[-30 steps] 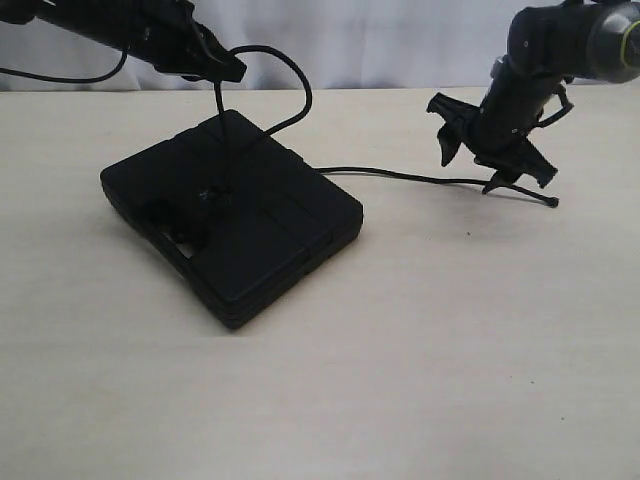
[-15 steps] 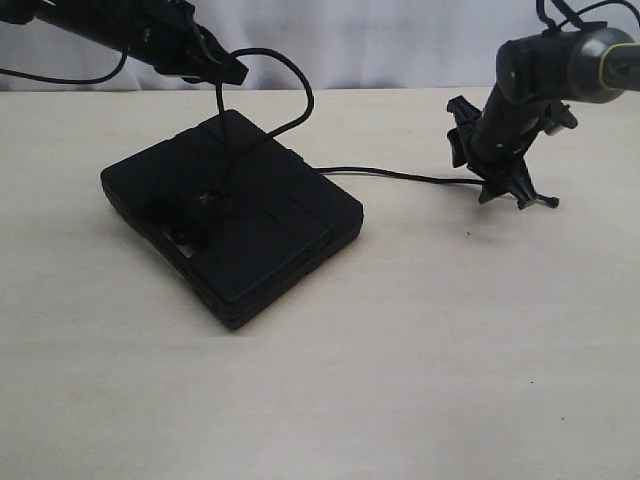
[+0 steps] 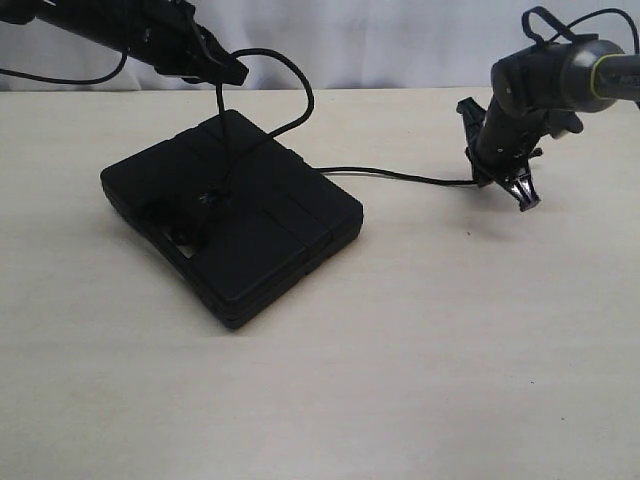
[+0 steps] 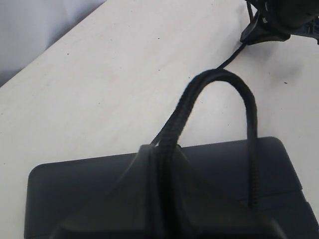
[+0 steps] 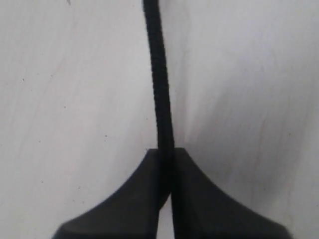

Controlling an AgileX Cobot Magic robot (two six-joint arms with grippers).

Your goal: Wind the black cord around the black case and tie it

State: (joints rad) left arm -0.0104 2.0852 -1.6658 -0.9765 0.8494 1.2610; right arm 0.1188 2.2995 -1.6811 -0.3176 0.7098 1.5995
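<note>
Exterior view, items counted: one case, one cord, two grippers, one table.

Flat rectangular matte black plastic case [image 3: 250,225]: lies flat on the table, left of the frame's centre, one corner towards the camera. The lid is smooth, with shallow straight grooves. A cut-out slot shows on its left edge.

Long thin black braided cord [image 3: 400,176]: a single length, rope-like weave plain in both wrist views. From the upper left of the frame one strand drops straight down to the middle of the case lid. A second strand arches up and rightwards in a rounded loop, then comes down onto the far part of the lid. From the case's right side the cord runs along the table to the right of the frame. It crosses the lid; whether it passes beneath the case cannot be told.

Left gripper [image 3: 228,70]: black, tapered, above the case at upper left. Its fingers are pressed together, pinching the cord at the top of the loop.

Right gripper [image 3: 520,190]: black, pointed down at the table at right, well apart from the case. Its fingers are closed tight on the cord, which emerges straight from between the tips.

Pale, matte table [image 3: 400,360]: faint scuffs and small dark specks.

White backdrop [image 3: 400,40]: soft vertical folds along the top edge.
</note>
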